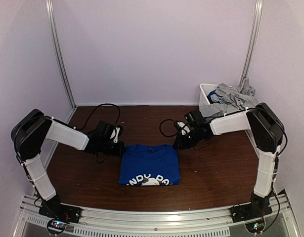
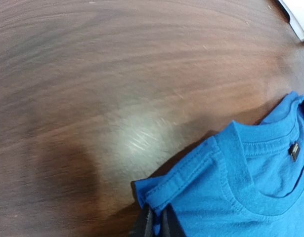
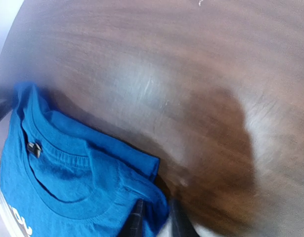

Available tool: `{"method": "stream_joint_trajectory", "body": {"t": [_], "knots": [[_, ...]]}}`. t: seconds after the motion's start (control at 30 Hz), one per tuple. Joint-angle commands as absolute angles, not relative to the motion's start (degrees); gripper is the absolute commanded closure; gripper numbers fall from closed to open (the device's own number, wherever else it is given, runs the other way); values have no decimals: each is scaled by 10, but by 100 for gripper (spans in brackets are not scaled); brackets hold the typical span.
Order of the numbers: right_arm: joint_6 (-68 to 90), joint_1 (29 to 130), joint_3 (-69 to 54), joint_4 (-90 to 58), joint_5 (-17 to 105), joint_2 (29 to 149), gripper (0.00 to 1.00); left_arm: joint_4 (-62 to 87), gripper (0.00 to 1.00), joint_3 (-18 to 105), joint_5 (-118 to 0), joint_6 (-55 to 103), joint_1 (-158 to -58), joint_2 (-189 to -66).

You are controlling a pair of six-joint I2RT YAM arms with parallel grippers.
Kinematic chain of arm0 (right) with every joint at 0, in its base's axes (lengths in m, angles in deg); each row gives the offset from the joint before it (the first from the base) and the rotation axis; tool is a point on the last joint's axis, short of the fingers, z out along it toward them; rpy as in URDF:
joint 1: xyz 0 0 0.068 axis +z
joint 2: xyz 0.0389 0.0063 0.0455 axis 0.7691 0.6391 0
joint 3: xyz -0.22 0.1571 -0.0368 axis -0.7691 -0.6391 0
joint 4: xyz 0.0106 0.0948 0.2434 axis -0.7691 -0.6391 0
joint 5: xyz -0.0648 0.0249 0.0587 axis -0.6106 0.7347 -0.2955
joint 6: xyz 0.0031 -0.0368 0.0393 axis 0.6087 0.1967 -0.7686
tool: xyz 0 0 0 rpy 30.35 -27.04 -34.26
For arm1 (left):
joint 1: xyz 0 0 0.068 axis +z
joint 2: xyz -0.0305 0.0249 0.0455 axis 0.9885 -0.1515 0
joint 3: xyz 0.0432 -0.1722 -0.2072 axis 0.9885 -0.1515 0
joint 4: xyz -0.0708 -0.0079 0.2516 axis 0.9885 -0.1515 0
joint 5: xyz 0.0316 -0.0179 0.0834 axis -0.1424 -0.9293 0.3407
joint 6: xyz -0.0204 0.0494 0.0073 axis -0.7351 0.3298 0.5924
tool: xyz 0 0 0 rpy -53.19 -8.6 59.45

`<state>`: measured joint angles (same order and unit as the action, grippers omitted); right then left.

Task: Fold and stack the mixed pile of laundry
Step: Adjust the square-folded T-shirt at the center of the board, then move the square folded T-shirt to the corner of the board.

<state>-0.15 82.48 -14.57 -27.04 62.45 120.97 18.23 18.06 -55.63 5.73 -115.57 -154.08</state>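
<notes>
Overhead, blue shirt [image 1: 149,165]: folded flat at the middle of the worktop's [image 1: 216,168] near edge; grey garments [image 1: 231,96] heaped in the bin [image 1: 205,91] at the far right corner.
Left wrist, left claw [image 2: 156,224]: pinched closed on the shirt's shoulder fold.
Right wrist, right claw [image 3: 157,222]: fingers astride the other shoulder; releasing.
Advice: free both corners together and lift straight up, so the fold is not dragged askew.
</notes>
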Motion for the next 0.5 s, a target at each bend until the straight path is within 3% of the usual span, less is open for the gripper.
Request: {"method": "stream_joint_trajectory", "body": {"t": [0.0,0.07,0.13,0.27,0.43,0.47], "knots": [[6,806,-93,-293,609,1190,64,133,77,219,-539,95,-1133,-1515],[14,807,-79,-305,611,1162,51,101,60,236,-522,114,-1132,-1479],[18,807,-73,-317,614,1133,44,56,50,252,-504,130,-1132,-1443],[21,809,-82,-342,630,1073,40,19,39,251,-509,144,-1151,-1374],[22,809,-129,-346,616,982,29,-42,32,261,-458,138,-1253,-1349],[24,807,-139,-347,611,965,26,-48,25,264,-448,134,-1277,-1351]]}}
